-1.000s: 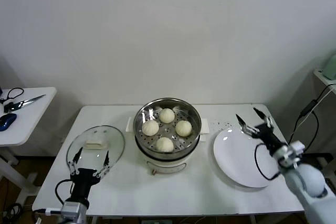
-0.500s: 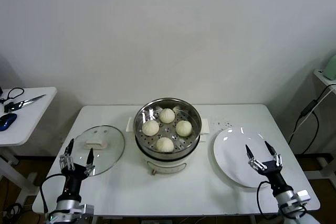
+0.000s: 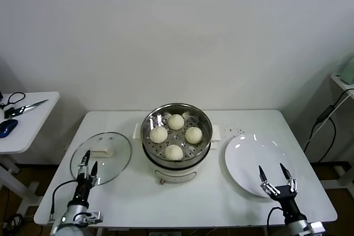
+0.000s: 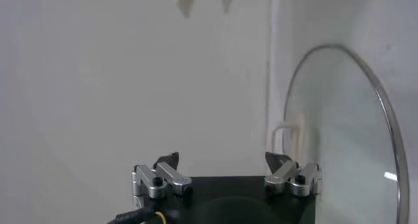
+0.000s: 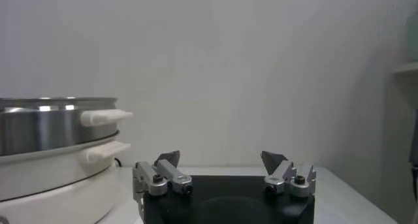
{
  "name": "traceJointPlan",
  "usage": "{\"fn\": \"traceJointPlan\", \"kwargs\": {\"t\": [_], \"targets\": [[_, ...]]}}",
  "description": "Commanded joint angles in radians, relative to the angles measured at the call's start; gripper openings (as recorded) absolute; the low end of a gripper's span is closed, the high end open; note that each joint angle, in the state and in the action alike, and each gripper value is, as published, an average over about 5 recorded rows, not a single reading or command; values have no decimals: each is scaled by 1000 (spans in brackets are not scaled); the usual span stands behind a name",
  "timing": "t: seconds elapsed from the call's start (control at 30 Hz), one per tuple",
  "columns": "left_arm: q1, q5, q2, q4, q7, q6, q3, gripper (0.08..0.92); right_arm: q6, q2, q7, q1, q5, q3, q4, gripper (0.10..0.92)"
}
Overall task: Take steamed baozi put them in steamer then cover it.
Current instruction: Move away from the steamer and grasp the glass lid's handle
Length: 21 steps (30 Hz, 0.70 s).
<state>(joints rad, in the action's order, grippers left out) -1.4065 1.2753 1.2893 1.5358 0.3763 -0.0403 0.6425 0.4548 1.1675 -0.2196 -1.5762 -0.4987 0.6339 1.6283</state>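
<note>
Four cream-white baozi [image 3: 176, 135] lie on the perforated tray inside the shiny steamer [image 3: 176, 158], which stands on its white base at the table's middle. The steamer's side also shows in the right wrist view [image 5: 46, 140]. The clear glass cover [image 3: 100, 156] with a white handle lies flat on the table left of the steamer; it also shows in the left wrist view [image 4: 339, 134]. My left gripper [image 3: 87, 162] is open and empty at the cover's front edge. My right gripper [image 3: 275, 176] is open and empty at the front edge of the white plate.
An empty white plate [image 3: 255, 158] lies right of the steamer. A side table [image 3: 25, 128] at the far left holds scissors [image 3: 25, 106] and a blue object. A cable hangs at the right beyond the table's edge.
My right gripper has drawn back from the plate's far side to its front edge. My left gripper has shifted at the cover's front edge and turned.
</note>
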Motion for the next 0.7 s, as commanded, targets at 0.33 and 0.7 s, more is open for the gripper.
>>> {"fn": "traceJointPlan", "kwargs": {"t": [0.33,0.7], "targets": [[230,115,-26,-292,37,1,-17,823,35,41,13,-49,11,32,0,823],[319,126,-37,-396,37,7,-36,819,39,51,18,-44,15,27,-12,823]]}}
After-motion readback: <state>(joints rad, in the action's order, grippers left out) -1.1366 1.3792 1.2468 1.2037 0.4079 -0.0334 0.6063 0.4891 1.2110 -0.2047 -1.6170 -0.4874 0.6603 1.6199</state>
